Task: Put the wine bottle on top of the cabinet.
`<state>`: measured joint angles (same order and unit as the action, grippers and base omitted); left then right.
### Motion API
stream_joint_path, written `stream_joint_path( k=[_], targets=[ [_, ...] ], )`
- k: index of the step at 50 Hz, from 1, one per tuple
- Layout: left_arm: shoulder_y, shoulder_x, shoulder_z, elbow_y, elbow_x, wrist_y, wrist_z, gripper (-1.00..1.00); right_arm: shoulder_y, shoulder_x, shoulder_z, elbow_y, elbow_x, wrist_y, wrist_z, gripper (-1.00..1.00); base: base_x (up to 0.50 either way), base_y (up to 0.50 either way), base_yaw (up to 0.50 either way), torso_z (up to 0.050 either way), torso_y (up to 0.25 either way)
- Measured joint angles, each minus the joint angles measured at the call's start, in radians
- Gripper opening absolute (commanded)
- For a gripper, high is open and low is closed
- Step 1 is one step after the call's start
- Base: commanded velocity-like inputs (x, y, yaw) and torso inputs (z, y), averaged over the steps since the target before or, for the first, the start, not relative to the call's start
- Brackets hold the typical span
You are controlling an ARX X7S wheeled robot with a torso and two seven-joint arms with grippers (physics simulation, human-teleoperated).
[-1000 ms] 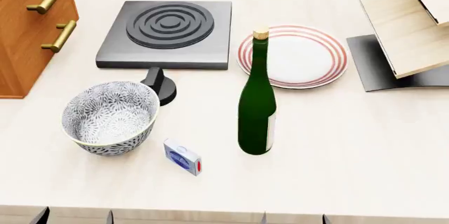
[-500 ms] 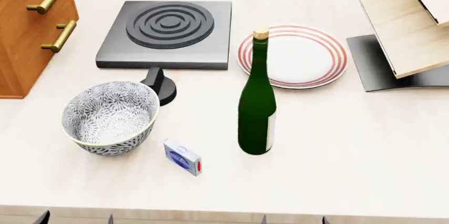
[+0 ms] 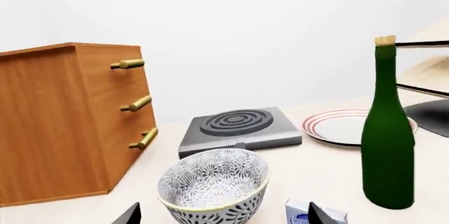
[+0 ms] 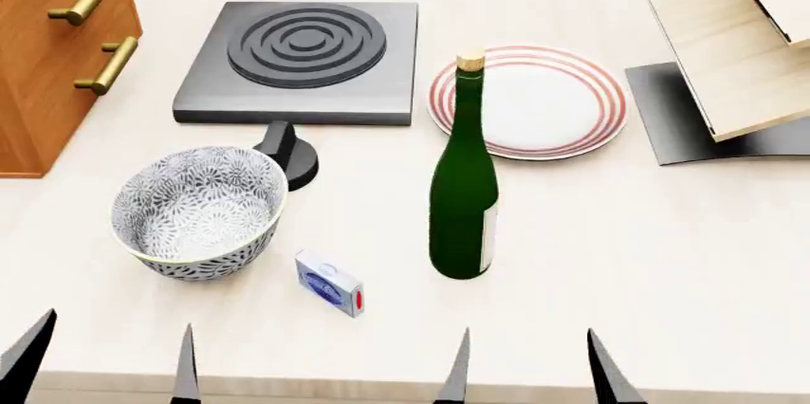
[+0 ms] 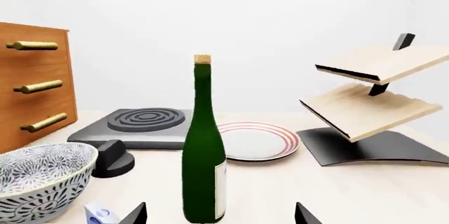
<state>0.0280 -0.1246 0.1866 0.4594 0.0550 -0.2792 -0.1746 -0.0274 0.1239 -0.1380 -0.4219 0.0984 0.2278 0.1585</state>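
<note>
Low at the near table edge, left tool (image 4: 104,366) and right tool (image 4: 532,366) spread apart, wine bottle (image 4: 464,197) upright beyond.

One wine bottle (image 4: 464,197), one bowl (image 4: 199,211), one plate (image 4: 529,101), one cabinet (image 4: 51,53).

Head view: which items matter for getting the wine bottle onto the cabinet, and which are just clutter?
Job items:
wine bottle, upright on the counter
cabinet, at far left
left tool and right tool, both open, at the near edge

Clutter:
patterned bowl
small blue box
hot plate
black knob
striped plate
wooden rack
</note>
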Motion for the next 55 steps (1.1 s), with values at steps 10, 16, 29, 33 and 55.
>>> stream_joint_path(
  k=[10, 16, 29, 33, 55],
  targets=[
    [-0.002, -0.012, 0.026, 0.195, 0.011, -0.108, -0.008, 1.00, 0.005, 0.017, -0.016, -0.215, 0.020, 0.123, 0.020, 1.00, 0.00, 0.00, 0.00, 0.000, 0.000],
    [-0.009, -0.018, 0.043, 0.286, 0.016, -0.164, -0.011, 1.00, 0.012, 0.025, -0.026, -0.310, 0.031, 0.181, 0.030, 1.00, 0.00, 0.00, 0.00, 0.000, 0.000],
    [-0.031, -0.031, 0.081, 0.451, 0.026, -0.274, -0.019, 1.00, 0.036, 0.042, -0.050, -0.471, 0.047, 0.287, 0.054, 1.00, 0.00, 0.00, 0.00, 0.000, 0.000],
    [-0.037, -0.034, 0.089, 0.483, 0.028, -0.296, -0.022, 1.00, 0.041, 0.046, -0.055, -0.498, 0.051, 0.305, 0.060, 1.00, 0.00, 0.00, 0.00, 0.000, 0.000],
    [-0.048, -0.049, 0.109, 0.537, 0.024, -0.334, -0.037, 1.00, 0.054, 0.061, -0.067, -0.555, 0.068, 0.343, 0.096, 1.00, 0.13, 0.00, 0.00, 0.000, 0.000]
  ],
)
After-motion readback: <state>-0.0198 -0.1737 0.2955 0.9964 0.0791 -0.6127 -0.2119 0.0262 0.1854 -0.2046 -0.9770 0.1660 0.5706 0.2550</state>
